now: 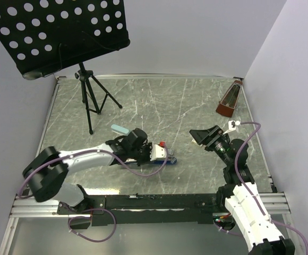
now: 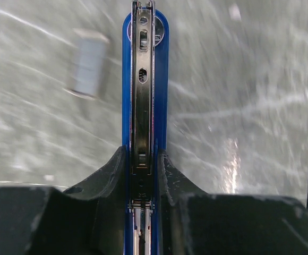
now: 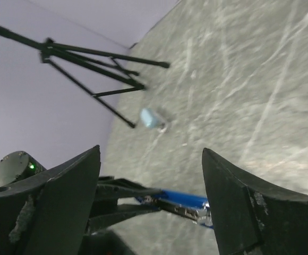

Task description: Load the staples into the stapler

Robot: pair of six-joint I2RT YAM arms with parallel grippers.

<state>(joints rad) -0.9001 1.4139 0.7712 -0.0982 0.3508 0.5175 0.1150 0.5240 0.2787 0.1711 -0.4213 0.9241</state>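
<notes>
The left arm lies low and long across the table (image 1: 196,106), elbow near its base, forearm reaching to the right with the wrist level. The left gripper (image 1: 160,155) (image 2: 142,159) is closed about the stapler (image 1: 170,159) (image 2: 143,95): in the wrist view both fingers (image 2: 111,175) press the blue sides at the near end. The rest of the stapler runs straight out ahead of the fingertips, held just off the table, with its metal channel facing up. Whether any staples sit in that channel I cannot tell.

Just beside the gripper's tip, on its far side, sits the gripper's own camera mount, with red on top. No loose strip of staples can be made out. A pale blue block (image 1: 119,129) (image 3: 151,118) lies behind the gripper, next to the wrist on the far side.

The right arm rises steeply from its base, then bends at the elbow so that the wrist points left and slightly down towards the stapler. The right gripper (image 1: 204,134) (image 3: 151,159) hangs above the table, well apart from the stapler — jaws spread wide, nothing between them. In its own view the stapler shows low down through the gap between the fingers.
</notes>
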